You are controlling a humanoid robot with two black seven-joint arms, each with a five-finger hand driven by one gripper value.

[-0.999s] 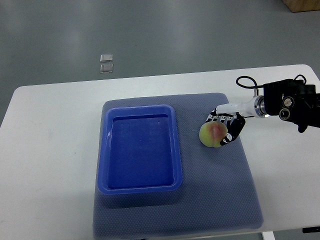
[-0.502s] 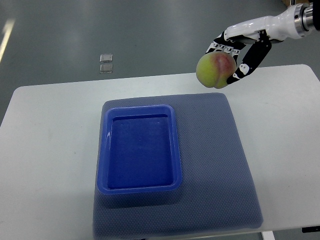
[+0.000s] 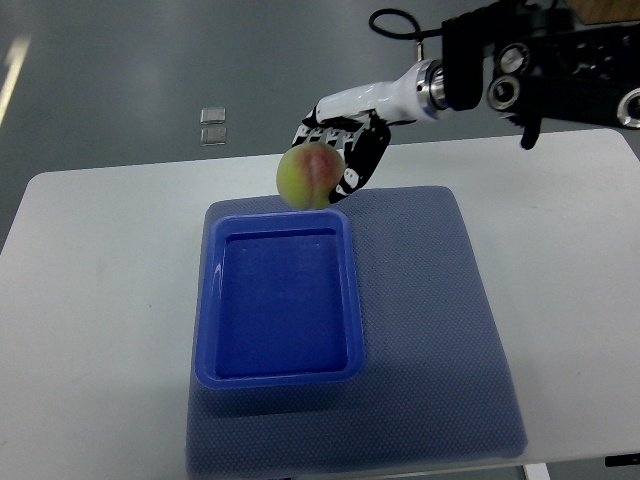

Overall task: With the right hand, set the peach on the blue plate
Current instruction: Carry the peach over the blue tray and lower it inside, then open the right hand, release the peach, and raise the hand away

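Worktop (image 3: 100, 300), white, filling most of the view, grey floor beyond its far edge. Grey textured mat (image 3: 430, 330) spread over the middle, reaching the near edge. Blue plate (image 3: 282, 300), really a deep rectangular tray with a raised rim, resting on the mat's left half, nothing inside. Right arm (image 3: 540, 75), black housing with a white forearm, reaching in from the far right, above the worktop's far edge. Right hand (image 3: 340, 150), black and white, at the end of that forearm, just beyond the plate's far rim. Fingers (image 3: 352, 170) curled round a peach (image 3: 311, 177), gripping it from the right and behind. Peach yellow-green with a red blush, held in the air over the plate's far rim, clear of the worktop. Two small pale squares (image 3: 212, 126) on the floor, well beyond the far edge, left of the hand.
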